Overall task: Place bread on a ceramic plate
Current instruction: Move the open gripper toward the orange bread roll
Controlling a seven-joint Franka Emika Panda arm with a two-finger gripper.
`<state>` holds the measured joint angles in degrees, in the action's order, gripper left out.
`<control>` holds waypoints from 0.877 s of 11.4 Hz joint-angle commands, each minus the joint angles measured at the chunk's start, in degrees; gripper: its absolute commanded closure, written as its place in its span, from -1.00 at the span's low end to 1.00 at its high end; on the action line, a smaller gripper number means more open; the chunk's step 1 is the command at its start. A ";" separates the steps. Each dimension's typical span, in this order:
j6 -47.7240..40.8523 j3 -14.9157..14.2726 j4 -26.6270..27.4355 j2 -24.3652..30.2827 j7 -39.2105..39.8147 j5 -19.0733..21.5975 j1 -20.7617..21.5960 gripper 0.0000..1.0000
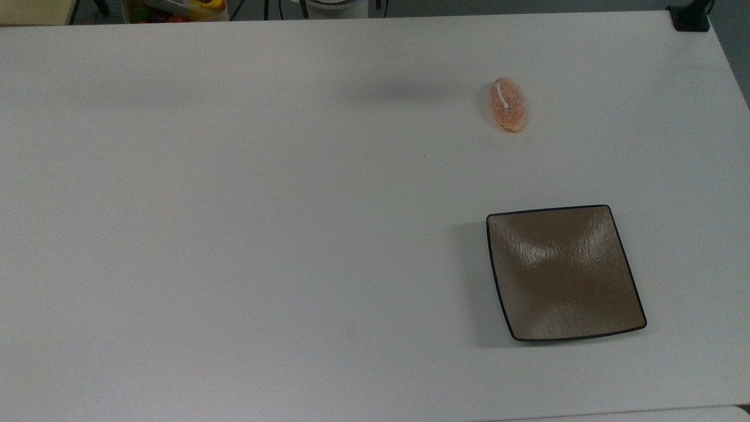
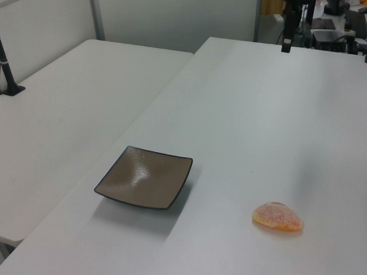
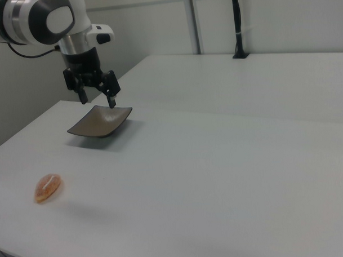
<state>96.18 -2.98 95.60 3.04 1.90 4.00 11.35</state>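
The tool (image 3: 96, 97) hangs wide open above the worktop (image 3: 218, 160). The bread (image 3: 47, 187) lies well below it, nearer the right view's camera; the ceramic plate (image 3: 98, 124) sits bare

White table (image 1: 234, 234), black post (image 3: 237, 24) on adjoining table (image 2: 42, 124)
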 commanded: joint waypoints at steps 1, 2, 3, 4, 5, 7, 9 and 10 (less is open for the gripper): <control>2.79 2.26 0.37 0.30 0.82 0.75 0.26 -1.00; 2.79 3.84 0.11 0.38 0.82 1.18 0.26 -1.00; 2.79 5.94 0.11 0.47 -0.48 1.28 0.26 -1.00; 2.70 8.31 0.11 0.47 -3.72 1.19 0.08 -1.00; 2.27 10.69 0.20 0.65 -5.40 1.19 -0.09 -1.00; 1.91 14.99 1.24 0.74 -7.86 1.28 -0.01 -1.00; 2.61 18.95 3.35 0.47 -9.20 1.28 0.17 -1.00; 2.79 20.62 4.06 0.30 -9.20 1.28 0.17 -1.00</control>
<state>98.04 14.39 96.95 2.99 -6.19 4.37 11.67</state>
